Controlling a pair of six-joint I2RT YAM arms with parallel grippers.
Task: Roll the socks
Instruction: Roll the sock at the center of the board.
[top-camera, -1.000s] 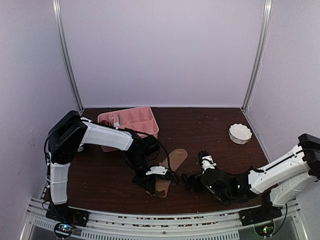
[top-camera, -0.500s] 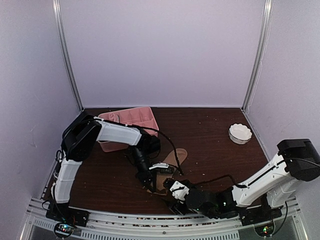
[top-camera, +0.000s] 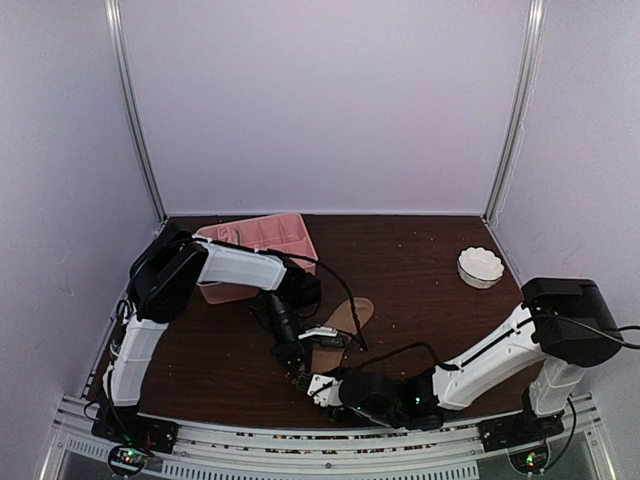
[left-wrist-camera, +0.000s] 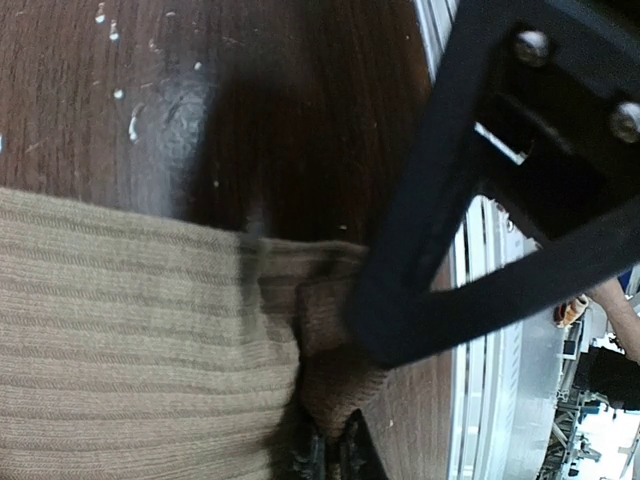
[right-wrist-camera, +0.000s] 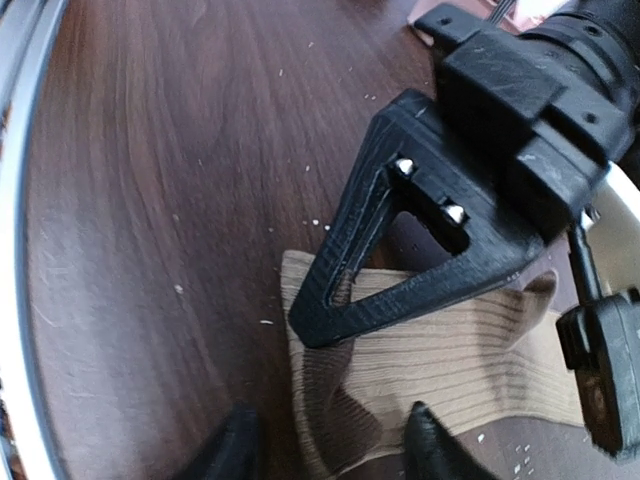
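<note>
A tan ribbed sock (top-camera: 350, 318) lies flat on the dark wooden table, its near end toward the arms. My left gripper (top-camera: 300, 368) is shut on a pinch of that end's corner; in the left wrist view the fabric (left-wrist-camera: 120, 340) bunches into the jaws (left-wrist-camera: 330, 462). My right gripper (right-wrist-camera: 330, 445) is low at the same end, open, its two fingertips on either side of the sock's (right-wrist-camera: 470, 360) edge and apart from it. The left gripper's black finger (right-wrist-camera: 400, 250) crosses just ahead of them. In the top view the right gripper (top-camera: 322, 385) sits right beside the left.
A pink divided tray (top-camera: 262, 243) stands at the back left behind the left arm. A white scalloped bowl (top-camera: 480, 267) stands at the back right. The table's metal front rail (top-camera: 300, 440) runs just in front of the right gripper. Crumbs dot the wood.
My right arm has swung left along the front edge to the sock's near end, and its jaws have narrowed. The left gripper has kept its pinch and barely moved.
</note>
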